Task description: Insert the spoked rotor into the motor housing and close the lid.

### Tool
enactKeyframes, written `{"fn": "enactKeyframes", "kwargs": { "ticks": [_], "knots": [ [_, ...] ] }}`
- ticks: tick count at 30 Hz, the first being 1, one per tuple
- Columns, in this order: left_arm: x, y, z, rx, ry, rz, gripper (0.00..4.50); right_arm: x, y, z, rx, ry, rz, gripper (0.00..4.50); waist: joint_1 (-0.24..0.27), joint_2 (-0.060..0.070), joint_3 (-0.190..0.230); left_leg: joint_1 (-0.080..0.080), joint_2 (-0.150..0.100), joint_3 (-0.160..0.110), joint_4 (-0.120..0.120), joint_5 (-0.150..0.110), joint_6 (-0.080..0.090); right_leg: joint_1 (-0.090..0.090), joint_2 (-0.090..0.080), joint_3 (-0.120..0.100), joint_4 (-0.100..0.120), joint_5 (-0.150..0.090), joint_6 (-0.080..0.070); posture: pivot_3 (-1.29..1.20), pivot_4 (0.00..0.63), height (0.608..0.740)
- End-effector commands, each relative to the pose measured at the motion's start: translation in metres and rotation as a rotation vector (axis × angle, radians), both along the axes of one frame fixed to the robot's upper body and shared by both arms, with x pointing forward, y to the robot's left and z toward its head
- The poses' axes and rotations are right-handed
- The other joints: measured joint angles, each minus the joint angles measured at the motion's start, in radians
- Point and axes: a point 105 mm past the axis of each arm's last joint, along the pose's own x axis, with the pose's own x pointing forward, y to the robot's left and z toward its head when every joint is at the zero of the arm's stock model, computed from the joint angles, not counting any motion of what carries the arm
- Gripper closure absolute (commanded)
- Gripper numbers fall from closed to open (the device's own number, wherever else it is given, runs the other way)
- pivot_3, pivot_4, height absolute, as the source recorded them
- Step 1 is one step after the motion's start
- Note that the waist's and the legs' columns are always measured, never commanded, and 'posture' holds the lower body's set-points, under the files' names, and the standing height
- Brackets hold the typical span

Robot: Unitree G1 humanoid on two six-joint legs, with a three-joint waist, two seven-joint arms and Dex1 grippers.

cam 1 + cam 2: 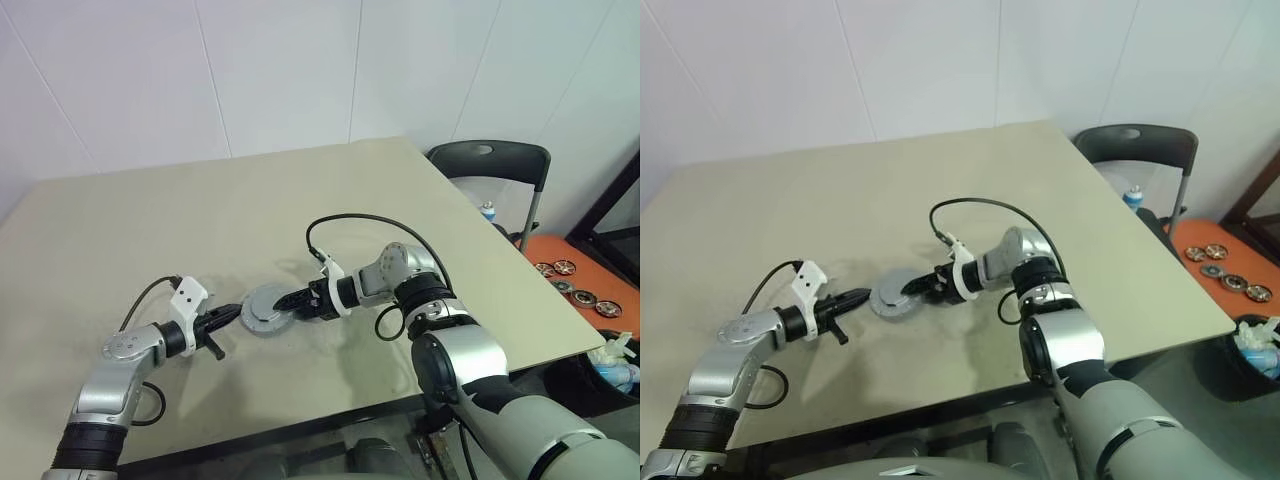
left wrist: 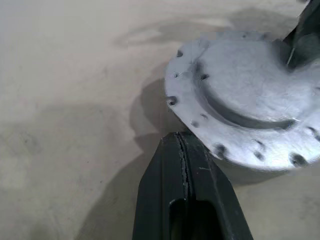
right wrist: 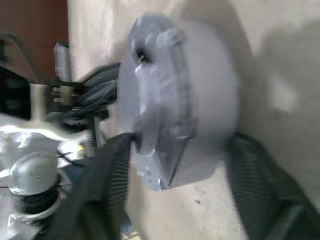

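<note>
The lid (image 2: 250, 100), a silver-grey disc with a raised centre and small holes round its flange, sits on a grey round body (image 3: 210, 95), the motor housing, near the table's front middle. The windings are covered, and the spoked rotor is hidden. My right gripper (image 1: 290, 300) comes in from the right. It is closing on the lid, one finger (image 3: 110, 170) on the flange and the other (image 3: 260, 170) against the body's side. My left gripper (image 2: 182, 145) is shut and empty, its tips just left of the lid's rim (image 1: 250, 312).
The beige table (image 1: 200, 220) runs far back and left. Its right edge falls off to a dark chair (image 1: 490, 165) and an orange surface (image 1: 560, 250) with several round parts. A black cable (image 1: 360, 220) loops above my right wrist.
</note>
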Motion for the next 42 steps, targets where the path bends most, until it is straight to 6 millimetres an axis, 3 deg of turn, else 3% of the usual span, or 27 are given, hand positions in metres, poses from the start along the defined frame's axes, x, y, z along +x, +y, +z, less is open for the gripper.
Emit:
{"fn": "enactKeyframes", "kwargs": {
  "ticks": [1,4,20,26,34,42],
  "knots": [
    [0.005,-0.021,0.018,-0.038,-0.08,-0.083,4.5,0.0,0.017,0.016,0.055,-0.049,0.037,2.6,0.0,0.0,0.0,0.0,0.0,0.0,0.0,0.0,0.0,0.0,0.0,0.0,0.0,0.0,0.0,0.0,0.0,0.74],
    [0.005,-0.021,0.018,-0.037,-0.083,-0.081,4.5,0.001,0.017,0.015,0.052,-0.052,0.034,3.25,0.0,0.0,0.0,0.0,0.0,0.0,0.0,0.0,0.0,0.0,0.0,0.0,0.0,0.0,0.0,0.0,0.0,0.74],
    [0.006,-0.021,0.018,-0.035,-0.085,-0.078,4.5,-0.002,0.019,0.013,0.074,-0.044,0.029,3.25,0.0,0.0,0.0,0.0,0.0,0.0,0.001,0.0,0.0,0.0,0.0,0.0,0.001,0.0,0.0,0.0,0.0,0.74],
    [0.003,-0.016,0.028,-0.054,-0.09,-0.08,4.5,0.003,0.019,0.014,0.116,-0.038,-0.016,3.25,-0.001,0.0,0.0,0.0,0.0,0.0,0.001,0.0,0.0,0.0,0.0,0.0,0.001,0.0,0.0,0.0,0.0,0.74],
    [-0.007,0.005,0.047,-0.076,-0.106,-0.014,4.5,0.013,0.012,0.007,0.228,0.011,-0.154,3.25,-0.003,-0.001,0.0,-0.001,0.0,0.0,0.0,0.0,0.0,-0.001,0.0,0.0,0.001,0.0,0.0,0.0,0.0,0.74],
    [-0.013,0.027,0.059,-0.079,-0.106,0.053,4.5,0.011,0.002,-0.005,0.303,0.081,-0.243,3.25,-0.003,0.0,0.0,0.0,0.0,0.001,0.001,0.0,0.0,0.0,0.0,0.0,0.002,0.0,0.0,0.0,0.0,0.74]
  ]
}}
